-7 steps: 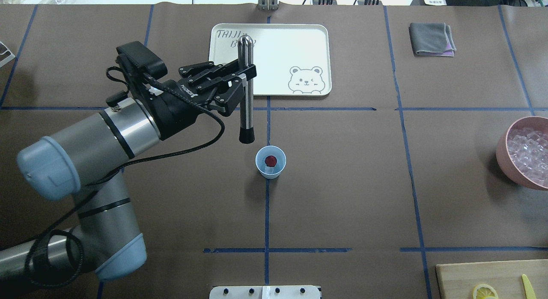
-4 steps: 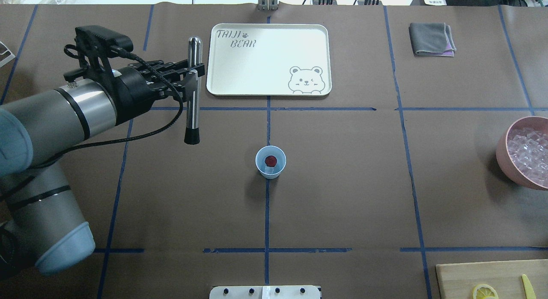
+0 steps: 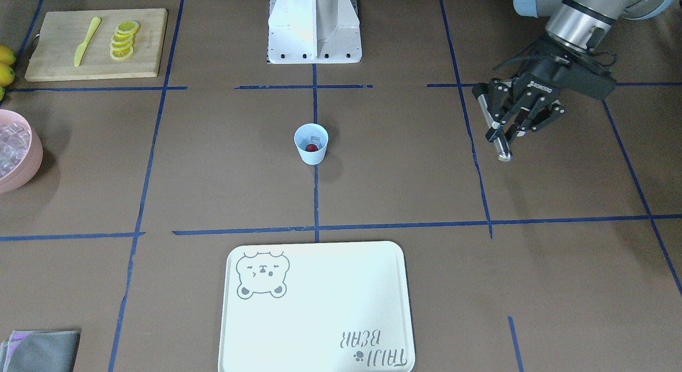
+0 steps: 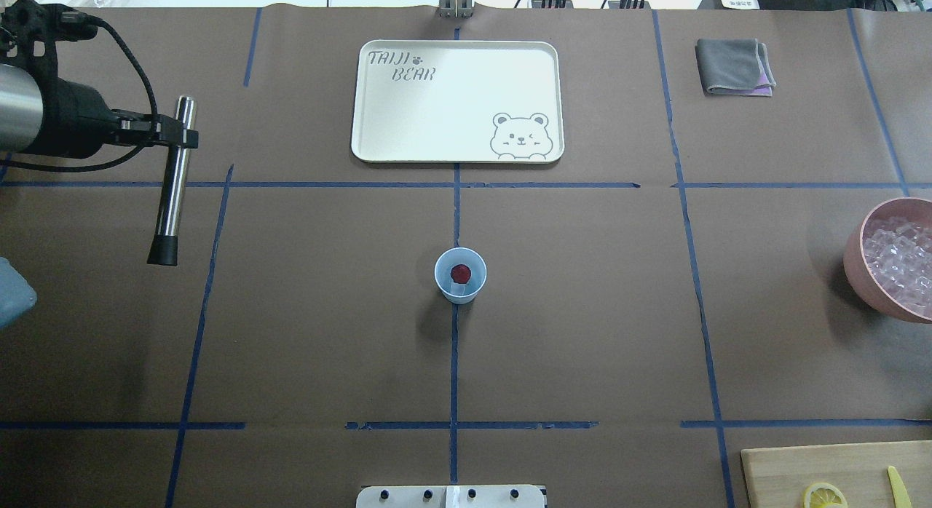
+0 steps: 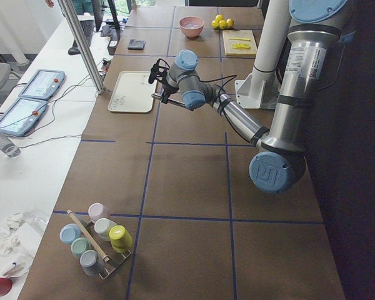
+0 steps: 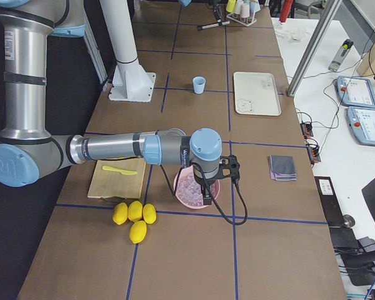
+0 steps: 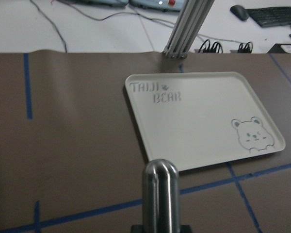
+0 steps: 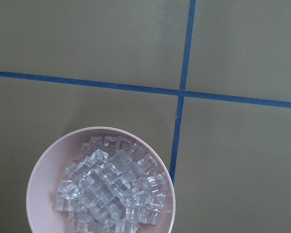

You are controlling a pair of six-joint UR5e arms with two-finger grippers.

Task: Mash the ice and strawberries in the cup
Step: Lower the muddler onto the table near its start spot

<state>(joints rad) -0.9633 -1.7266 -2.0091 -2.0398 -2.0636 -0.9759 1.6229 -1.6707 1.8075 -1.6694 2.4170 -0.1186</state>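
The pale-blue cup (image 4: 460, 275) (image 3: 310, 144) stands at the table's middle on a blue tape line. Inside it lie a red strawberry (image 4: 459, 273) (image 3: 311, 147) and a clear piece of ice (image 4: 460, 292). More ice (image 8: 111, 187) fills the pink bowl (image 4: 853, 264). My left gripper (image 4: 183, 137) (image 3: 500, 131) is far left of the cup, shut on a steel muddler (image 4: 169, 202) (image 7: 160, 194) with a black tip. My right gripper (image 6: 206, 194) hangs over the pink bowl; I cannot tell whether it is open or shut.
A white bear tray (image 4: 459, 100) lies beyond the cup. A grey cloth (image 4: 734, 66) sits at the far right. A cutting board (image 3: 58, 57) carries lemon slices and a yellow knife, with whole lemons (image 6: 132, 219) beside it. A rack of cups (image 5: 97, 240) stands at the left end.
My left arm has swung well to the left with the muddler, from just above and behind the cup to the table's left side. Cup and contents have not moved.
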